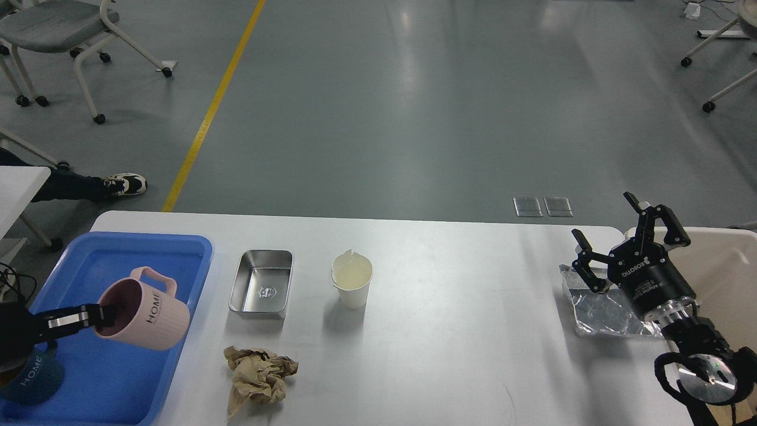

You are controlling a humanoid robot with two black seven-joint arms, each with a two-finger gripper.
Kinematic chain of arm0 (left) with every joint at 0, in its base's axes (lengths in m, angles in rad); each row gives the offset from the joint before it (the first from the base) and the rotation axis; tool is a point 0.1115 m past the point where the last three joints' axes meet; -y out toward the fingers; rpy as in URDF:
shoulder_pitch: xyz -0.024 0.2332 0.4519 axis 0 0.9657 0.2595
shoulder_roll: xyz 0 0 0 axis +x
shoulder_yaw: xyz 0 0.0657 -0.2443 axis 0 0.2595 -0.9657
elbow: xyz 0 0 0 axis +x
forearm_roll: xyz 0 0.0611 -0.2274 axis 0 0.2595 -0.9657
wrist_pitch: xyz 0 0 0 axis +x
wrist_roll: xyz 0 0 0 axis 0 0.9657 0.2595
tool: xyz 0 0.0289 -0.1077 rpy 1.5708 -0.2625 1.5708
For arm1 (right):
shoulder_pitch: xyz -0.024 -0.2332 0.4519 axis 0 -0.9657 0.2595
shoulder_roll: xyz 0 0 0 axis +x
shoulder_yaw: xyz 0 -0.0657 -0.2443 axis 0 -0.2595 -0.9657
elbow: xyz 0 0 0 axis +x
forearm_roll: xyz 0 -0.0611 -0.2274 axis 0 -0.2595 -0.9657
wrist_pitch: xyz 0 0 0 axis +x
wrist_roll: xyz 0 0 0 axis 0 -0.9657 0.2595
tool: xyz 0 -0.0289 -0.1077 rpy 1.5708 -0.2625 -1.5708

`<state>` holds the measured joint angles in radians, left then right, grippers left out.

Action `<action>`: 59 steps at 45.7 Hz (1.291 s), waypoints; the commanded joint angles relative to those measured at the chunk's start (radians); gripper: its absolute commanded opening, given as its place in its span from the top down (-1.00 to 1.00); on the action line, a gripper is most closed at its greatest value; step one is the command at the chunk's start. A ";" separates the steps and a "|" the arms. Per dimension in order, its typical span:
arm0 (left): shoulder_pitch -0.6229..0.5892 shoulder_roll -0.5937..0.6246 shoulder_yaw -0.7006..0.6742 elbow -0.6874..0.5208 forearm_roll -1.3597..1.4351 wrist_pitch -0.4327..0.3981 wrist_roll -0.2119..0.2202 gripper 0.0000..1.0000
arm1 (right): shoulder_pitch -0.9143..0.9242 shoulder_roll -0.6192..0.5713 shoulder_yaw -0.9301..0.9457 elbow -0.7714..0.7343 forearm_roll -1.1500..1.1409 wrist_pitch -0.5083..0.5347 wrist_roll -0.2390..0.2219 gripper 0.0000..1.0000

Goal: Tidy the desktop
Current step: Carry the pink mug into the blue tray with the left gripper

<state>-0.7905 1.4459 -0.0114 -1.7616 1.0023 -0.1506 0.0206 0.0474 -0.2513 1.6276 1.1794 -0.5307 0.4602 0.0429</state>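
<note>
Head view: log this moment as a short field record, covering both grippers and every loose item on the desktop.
left gripper: shut on pink mug, held tilted over blue tray
right gripper: open, fingers spread above foil sheet
blue mug: in the tray, near corner
steel tin: empty
paper cup: upright, empty
crumpled brown paper: on desktop
beige bin: right edge

L tool (102,315) clamped, arm raised at left; R tool (612,234) spread, raised.
</note>
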 commanded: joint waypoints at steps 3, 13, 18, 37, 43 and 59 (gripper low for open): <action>0.005 0.099 0.010 0.004 -0.005 0.005 -0.018 1.00 | -0.003 0.000 0.000 0.000 0.000 0.000 0.000 -1.00; 0.034 0.120 0.014 0.042 -0.007 0.005 -0.021 1.00 | -0.009 0.001 0.000 0.002 0.000 0.002 0.000 -1.00; 0.068 0.107 0.027 0.071 -0.005 0.016 -0.021 1.00 | -0.009 0.001 0.000 0.000 0.000 0.002 0.000 -1.00; 0.145 -0.056 0.030 0.226 0.006 0.045 -0.016 1.00 | -0.003 0.009 -0.018 -0.001 -0.002 0.002 0.002 -1.00; 0.175 -0.134 0.030 0.292 0.009 0.060 -0.016 1.00 | -0.006 0.007 -0.018 -0.001 0.000 0.002 0.002 -1.00; 0.221 -0.251 0.030 0.409 0.012 0.085 -0.015 1.00 | -0.009 0.007 -0.020 -0.001 0.000 0.002 0.002 -1.00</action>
<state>-0.5704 1.2129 0.0185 -1.3698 1.0140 -0.0663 0.0062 0.0385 -0.2448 1.6076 1.1783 -0.5312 0.4618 0.0445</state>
